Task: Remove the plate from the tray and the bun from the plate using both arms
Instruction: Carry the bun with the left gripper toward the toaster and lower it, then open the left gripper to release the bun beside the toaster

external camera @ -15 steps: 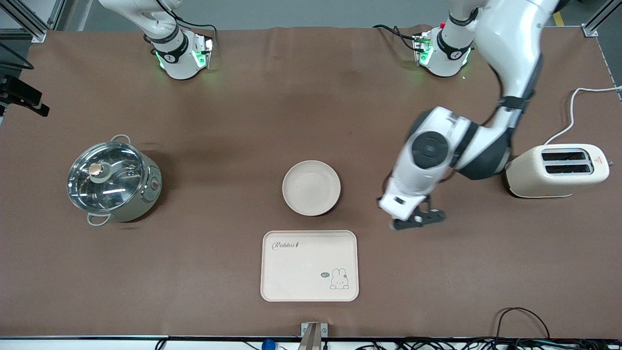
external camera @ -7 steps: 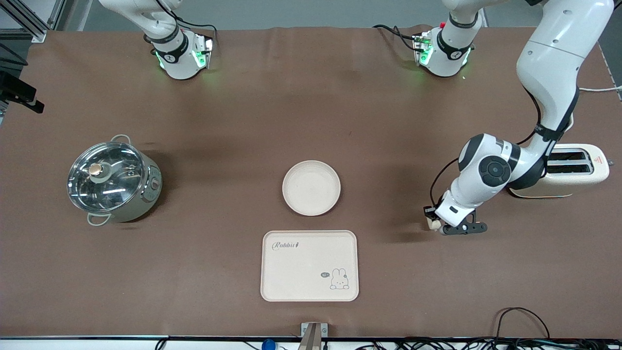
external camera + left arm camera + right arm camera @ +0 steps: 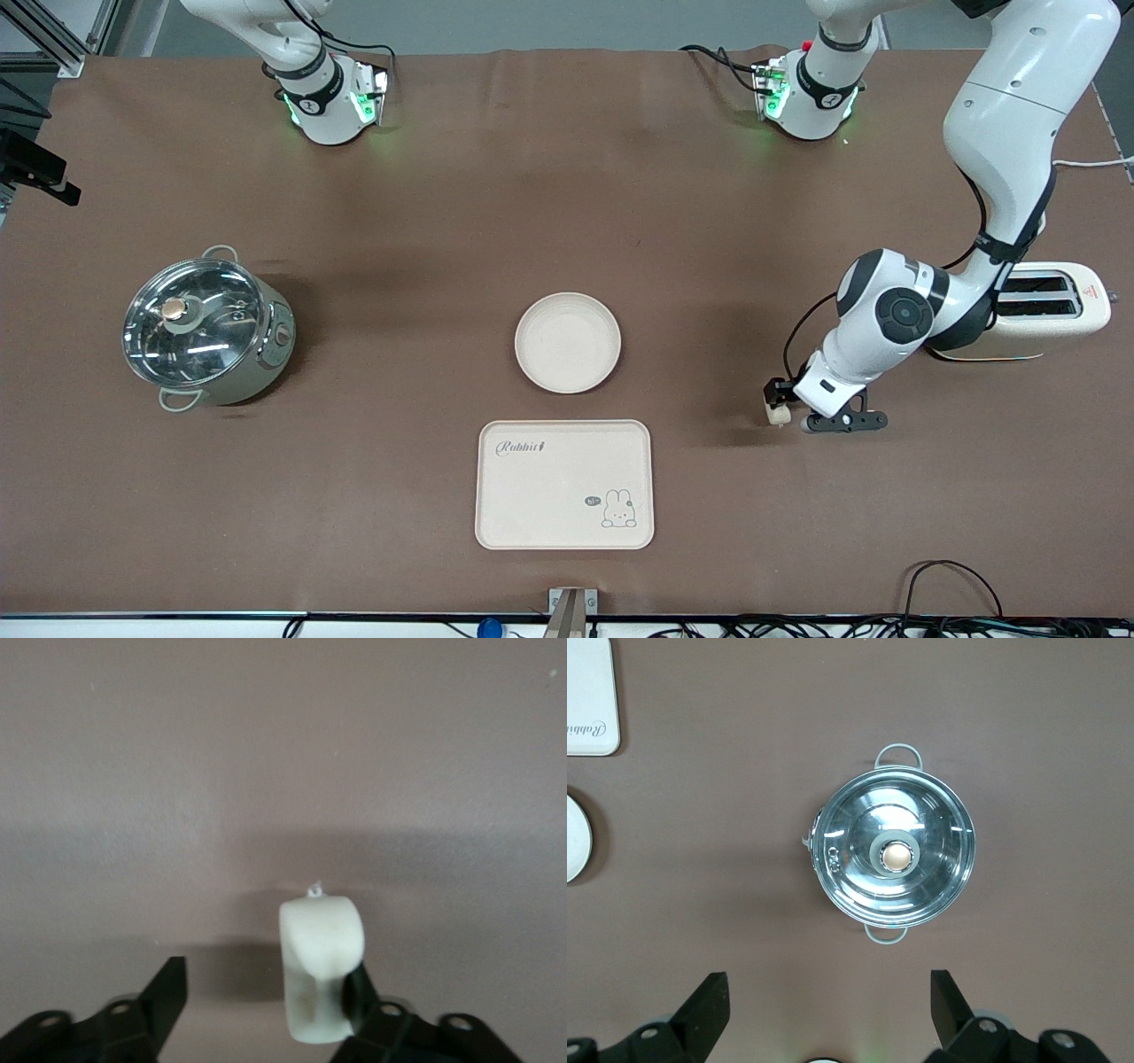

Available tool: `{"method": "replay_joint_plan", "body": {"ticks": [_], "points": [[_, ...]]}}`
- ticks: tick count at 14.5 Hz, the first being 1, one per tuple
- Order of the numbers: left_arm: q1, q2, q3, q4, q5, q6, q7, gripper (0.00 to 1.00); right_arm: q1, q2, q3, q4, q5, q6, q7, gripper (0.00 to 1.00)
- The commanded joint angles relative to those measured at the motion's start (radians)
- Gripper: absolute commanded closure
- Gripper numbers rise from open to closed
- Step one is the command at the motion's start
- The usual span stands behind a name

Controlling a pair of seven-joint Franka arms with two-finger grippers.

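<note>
The round cream plate (image 3: pixel 567 342) lies on the brown table, a little farther from the front camera than the tray; its edge also shows in the right wrist view (image 3: pixel 574 837). The small pale bun (image 3: pixel 778 413) is between the plate and the toaster. In the left wrist view the bun (image 3: pixel 319 961) rests against one finger of my left gripper (image 3: pixel 266 967), whose other finger stands well apart from it. My left gripper (image 3: pixel 781 400) is open and low over the table. My right gripper (image 3: pixel 828 992) is open and empty, high above the pot.
A steel pot with a glass lid (image 3: pixel 202 330) stands toward the right arm's end and shows in the right wrist view (image 3: pixel 895 855). The rabbit tray (image 3: pixel 564 484) lies near the front edge. A white toaster (image 3: pixel 1050 306) stands toward the left arm's end, partly covered by the left arm.
My left arm swung away from the plate toward the toaster's end and came down low. The bun at its fingers has moved with it, away from the plate. The plate has not moved.
</note>
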State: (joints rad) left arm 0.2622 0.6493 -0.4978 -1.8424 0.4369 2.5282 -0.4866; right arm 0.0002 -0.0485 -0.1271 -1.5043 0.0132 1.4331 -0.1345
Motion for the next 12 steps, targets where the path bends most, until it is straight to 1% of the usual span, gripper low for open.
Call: {"method": "replay_joint_plan", "body": {"ticks": [1,3,6,7,8,9,12], "points": [[0.015,-0.023,-0.005,-0.005,0.017,-0.012,0.045,0.0,-0.028,-0.011,0.006,-0.014,-0.012,0.006,0.012,0.0],[0.017,-0.022,-0.005,-0.006,0.017,-0.012,0.056,0.0,-0.026,-0.011,0.007,-0.014,-0.01,0.007,0.065,0.0],[0.02,-0.022,-0.005,-0.008,0.017,-0.012,0.075,0.0,-0.022,-0.01,0.009,-0.008,-0.019,0.006,0.065,0.0],[0.02,-0.029,-0.005,-0.003,0.016,-0.012,0.074,0.0,-0.019,-0.01,0.01,-0.005,-0.021,0.001,0.061,0.0],[0.02,-0.057,-0.007,0.0,0.017,-0.02,0.076,0.0,-0.017,-0.01,0.012,-0.004,-0.021,0.0,0.059,0.0],[0.017,-0.086,-0.008,0.003,0.016,-0.048,0.079,0.0,-0.017,-0.01,0.012,0.001,-0.019,0.0,0.061,0.0],[0.051,-0.173,-0.092,0.061,-0.003,-0.262,0.08,0.0,-0.02,-0.007,0.01,0.027,-0.012,-0.005,0.065,0.0]]}}
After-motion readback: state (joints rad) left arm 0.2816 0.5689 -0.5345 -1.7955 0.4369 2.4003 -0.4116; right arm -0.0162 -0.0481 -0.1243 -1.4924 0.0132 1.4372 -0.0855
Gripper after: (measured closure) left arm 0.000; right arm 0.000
